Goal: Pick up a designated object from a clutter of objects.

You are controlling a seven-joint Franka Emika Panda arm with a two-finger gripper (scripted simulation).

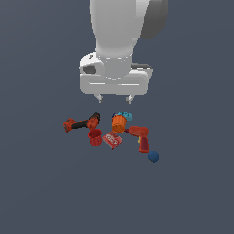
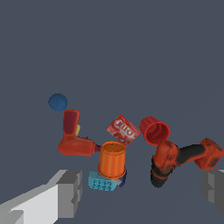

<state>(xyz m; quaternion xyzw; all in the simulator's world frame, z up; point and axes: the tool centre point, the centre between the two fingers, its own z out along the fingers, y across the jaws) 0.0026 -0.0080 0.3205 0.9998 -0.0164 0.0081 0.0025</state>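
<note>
The small dark blue ball (image 1: 153, 156) lies on the grey floor at the exterior view's right end of the clutter, just beyond the red drill (image 1: 141, 137); it also shows in the wrist view (image 2: 57, 102). My gripper (image 1: 114, 98) hangs open and empty above the clutter, well apart from the ball. Its fingers (image 2: 70, 188) frame the orange ribbed thing (image 2: 113, 159) in the wrist view. The red cup (image 1: 95, 137), red box (image 1: 113, 139) and red-and-black tool (image 1: 82, 123) lie in the group.
A cyan-blue piece (image 2: 103, 181) lies against the orange ribbed thing (image 1: 119, 122). In the wrist view the red drill (image 2: 73, 140), red box (image 2: 123, 129), red cup (image 2: 154, 130) and red-and-black tool (image 2: 183, 159) sit close together. Bare grey floor surrounds the group.
</note>
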